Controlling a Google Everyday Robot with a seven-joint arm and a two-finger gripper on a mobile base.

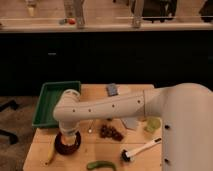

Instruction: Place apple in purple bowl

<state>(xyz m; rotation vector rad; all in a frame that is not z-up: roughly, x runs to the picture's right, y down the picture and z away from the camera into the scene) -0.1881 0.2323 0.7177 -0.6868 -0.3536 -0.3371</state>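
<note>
- The room is dim, with a long dark counter (110, 55) running across the back and a few small items on its pale top.
- A wooden table (95, 93) fills the foreground and carries everything below.
- The robot's white arm (115, 106) reaches in from the right across the table, and its wrist turns straight down at the front left.
- A green rectangular tray (54, 103) lies at the table's back left corner, just behind the wrist.
- The purple bowl (67, 145) sits near the front left edge, directly under the wrist; only its rim shows around the arm.
- The gripper (68, 135) points down into the bowl, largely masked by the wrist. I cannot tell whether it is wide, narrow or holding anything.
- A brush with a white handle (142, 149) lies at the front right.
- A dark grape bunch (111, 132) lies just right of the bowl, apart from it.
- A pale green cup (152, 125) stands beside the arm's base, and a yellow banana (50, 156) lies at the bowl's left front.
- The apple is under the wrist, already inside the bowl.
- As a judgement, the apple is firm, light and smooth, so it will roll if let go high. It should be gripped across its widest part and released low over the bowl's middle.
</note>
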